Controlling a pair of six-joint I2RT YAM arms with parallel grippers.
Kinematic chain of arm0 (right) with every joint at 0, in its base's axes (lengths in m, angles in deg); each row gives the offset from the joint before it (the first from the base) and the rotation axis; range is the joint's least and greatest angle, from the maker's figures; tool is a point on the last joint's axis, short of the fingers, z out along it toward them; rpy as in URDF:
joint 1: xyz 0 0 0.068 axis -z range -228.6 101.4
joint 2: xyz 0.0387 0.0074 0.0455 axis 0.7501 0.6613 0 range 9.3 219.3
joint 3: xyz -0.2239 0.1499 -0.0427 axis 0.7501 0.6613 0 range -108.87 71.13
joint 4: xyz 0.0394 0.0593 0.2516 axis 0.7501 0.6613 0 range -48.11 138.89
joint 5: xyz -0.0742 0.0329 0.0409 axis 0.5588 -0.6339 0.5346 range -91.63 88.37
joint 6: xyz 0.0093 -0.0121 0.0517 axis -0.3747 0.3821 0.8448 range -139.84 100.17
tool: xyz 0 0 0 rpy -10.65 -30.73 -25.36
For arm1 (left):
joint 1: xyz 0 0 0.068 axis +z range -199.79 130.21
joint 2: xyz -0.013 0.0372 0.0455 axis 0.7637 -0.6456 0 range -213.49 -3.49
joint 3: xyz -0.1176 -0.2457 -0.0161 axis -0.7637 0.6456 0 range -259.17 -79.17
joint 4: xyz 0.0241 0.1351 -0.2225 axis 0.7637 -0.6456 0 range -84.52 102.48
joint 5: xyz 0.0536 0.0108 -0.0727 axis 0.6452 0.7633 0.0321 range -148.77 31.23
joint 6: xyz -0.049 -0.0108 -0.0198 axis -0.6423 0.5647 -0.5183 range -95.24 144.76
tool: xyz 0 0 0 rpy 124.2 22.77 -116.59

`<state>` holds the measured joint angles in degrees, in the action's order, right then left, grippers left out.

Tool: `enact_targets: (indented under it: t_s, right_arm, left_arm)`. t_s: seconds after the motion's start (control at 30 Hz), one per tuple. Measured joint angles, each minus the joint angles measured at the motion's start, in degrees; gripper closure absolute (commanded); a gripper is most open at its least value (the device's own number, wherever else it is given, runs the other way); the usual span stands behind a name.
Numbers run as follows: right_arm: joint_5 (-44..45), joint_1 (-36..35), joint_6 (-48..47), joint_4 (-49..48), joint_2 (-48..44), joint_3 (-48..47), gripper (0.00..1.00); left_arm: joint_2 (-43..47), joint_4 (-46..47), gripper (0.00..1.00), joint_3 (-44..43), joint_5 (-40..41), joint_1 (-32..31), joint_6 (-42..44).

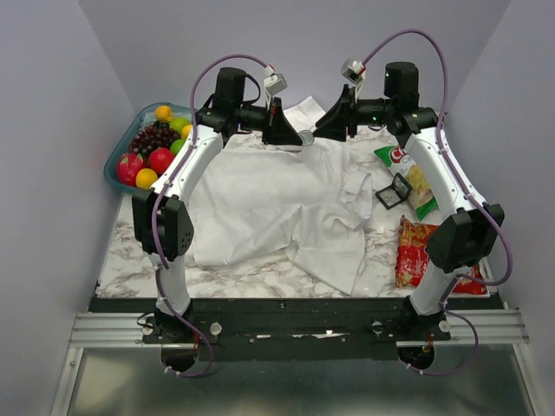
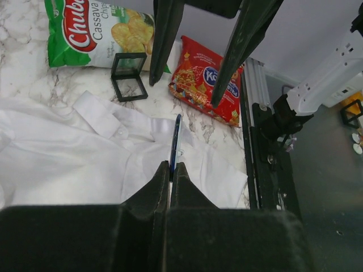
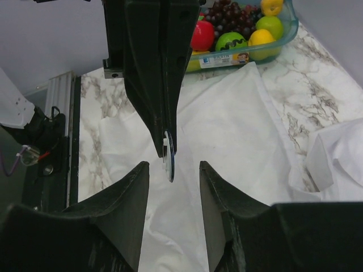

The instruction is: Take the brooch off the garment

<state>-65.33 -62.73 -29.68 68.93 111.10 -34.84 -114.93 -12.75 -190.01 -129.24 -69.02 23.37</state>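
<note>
The white shirt (image 1: 260, 199) lies spread on the marble table, collar at the far side. My left gripper (image 1: 293, 137) is shut on the small dark-blue brooch (image 1: 305, 137) and holds it edge-on above the shirt's collar end. In the left wrist view the brooch (image 2: 175, 144) sticks out past the shut tips (image 2: 171, 166), clear of the cloth (image 2: 68, 164). My right gripper (image 1: 319, 132) is open and faces the left one. In the right wrist view the brooch (image 3: 169, 156) hangs between and just beyond its spread fingers (image 3: 130, 192), apart from them.
A tub of fruit (image 1: 143, 147) stands at the far left. A green chips bag (image 1: 408, 169), a small black square frame (image 1: 395, 192) and a red snack packet (image 1: 414, 251) lie to the right of the shirt.
</note>
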Motion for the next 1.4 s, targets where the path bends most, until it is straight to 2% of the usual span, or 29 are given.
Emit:
enact_targets:
  t_s: [0.1,0.23,0.5,0.6,0.67,0.77,1.0,1.17,1.27,1.33,1.37,1.4]
  right_arm:
    - [-0.33,-0.57,0.22,0.02,0.87,0.26,0.53]
    - [-0.39,-0.94,0.44,0.02,1.9,0.28,0.59]
    - [-1.81,-1.05,1.38,-0.02,2.89,0.28,0.85]
    - [-2.67,-1.05,1.97,-0.35,2.89,0.28,0.85]
    - [-2.84,-1.05,2.45,-0.48,2.89,0.28,0.8]
    - [-2.89,-1.05,2.95,-0.66,2.89,0.28,0.77]
    - [-2.86,-1.05,3.98,-0.9,2.91,0.28,0.76]
    - [-3.06,-1.05,5.14,-1.62,2.99,0.28,0.99]
    - [-3.26,-1.05,6.14,-2.16,3.23,0.28,1.0]
    - [-2.97,-1.05,6.95,-2.38,3.32,0.31,0.99]
    - [-2.58,-1.05,7.37,-2.58,3.32,0.35,1.0]
    - [-2.16,-1.05,7.61,-2.62,3.32,0.46,1.0]
  left_arm:
    - [0.0,3.04,1.0,0.48,-1.29,-0.13,-3.17]
    - [0.0,7.41,1.0,1.68,-2.64,-0.13,-7.41]
    - [-0.02,11.04,1.0,1.92,-3.08,-0.09,-11.41]
    - [-0.02,11.54,1.0,1.92,-3.1,-0.02,-12.02]
    - [-0.02,11.85,1.0,1.95,-3.1,-0.02,-12.22]
    - [-0.02,12.11,1.0,1.95,-3.1,-0.02,-12.46]
    - [-0.02,12.35,1.0,1.97,-3.1,-0.02,-13.0]
    - [-0.02,12.37,1.0,1.97,-3.08,0.0,-13.0]
    - [-0.04,12.31,1.0,1.97,-3.04,0.09,-12.76]
    - [-0.13,12.2,0.93,1.97,-2.67,0.09,-12.31]
    - [-0.22,11.93,0.82,1.97,-2.1,0.09,-11.78]
    - [-0.22,11.67,0.76,1.95,-1.73,0.09,-11.45]
